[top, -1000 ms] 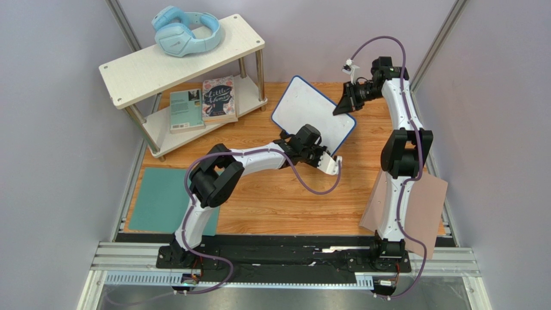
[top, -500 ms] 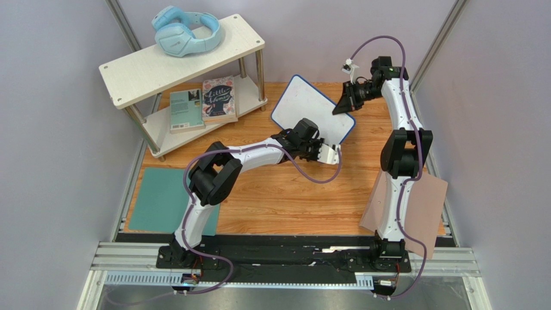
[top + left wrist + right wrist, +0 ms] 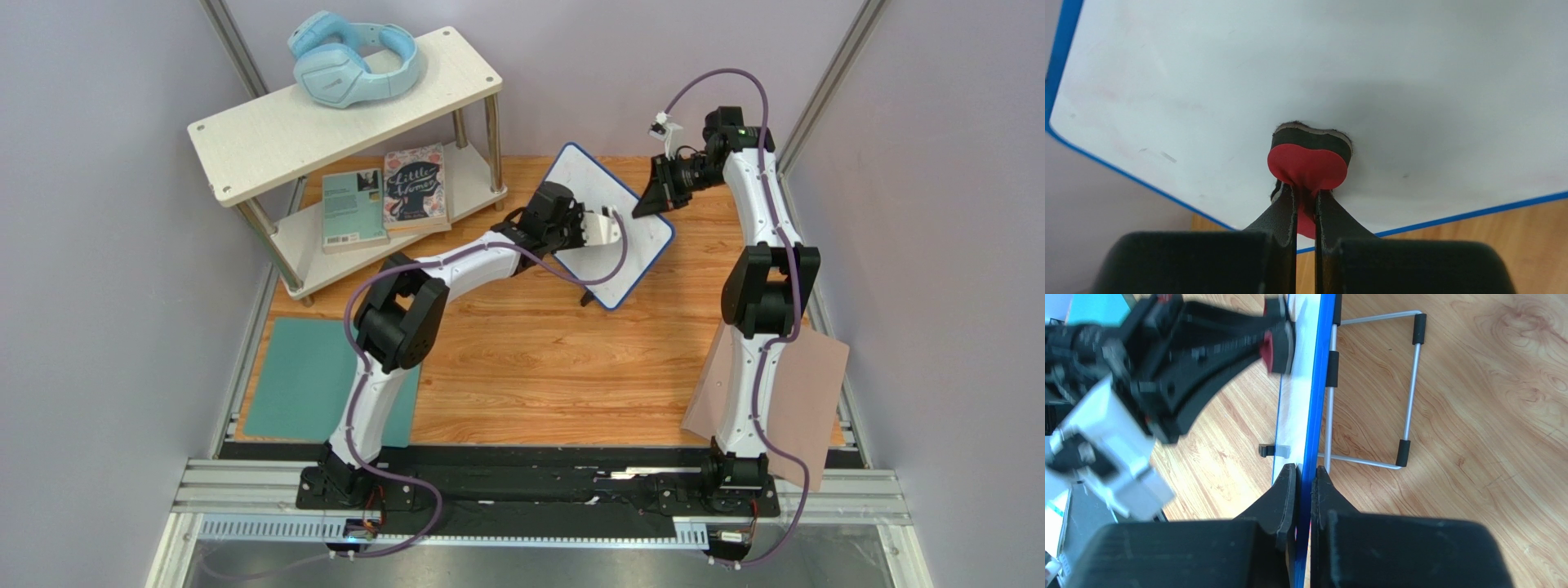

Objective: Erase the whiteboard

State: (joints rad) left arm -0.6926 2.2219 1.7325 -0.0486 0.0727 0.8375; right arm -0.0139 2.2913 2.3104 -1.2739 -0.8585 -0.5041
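The whiteboard (image 3: 613, 251), white with a thin blue rim, stands tilted on a wire stand at the back middle of the wooden table. My right gripper (image 3: 648, 202) is shut on its right edge; in the right wrist view its fingers (image 3: 1283, 490) clamp the blue rim (image 3: 1318, 386). My left gripper (image 3: 604, 228) is shut on a small red eraser with a dark pad (image 3: 1310, 160) and presses it flat against the board's white face (image 3: 1229, 73). The eraser also shows in the right wrist view (image 3: 1278, 349). Faint smudges remain on the board at the left.
A white two-level shelf (image 3: 245, 135) at the back left carries blue headphones (image 3: 353, 59) on top and two books (image 3: 386, 194) below. A teal mat (image 3: 301, 380) lies front left. A pinkish-tan sheet (image 3: 810, 398) lies front right. The board's wire stand (image 3: 1407, 386) rests on the table.
My left gripper has moved with the eraser from the board's near lower edge up and back onto the board's face. The right gripper has stayed clamped on the board's edge.
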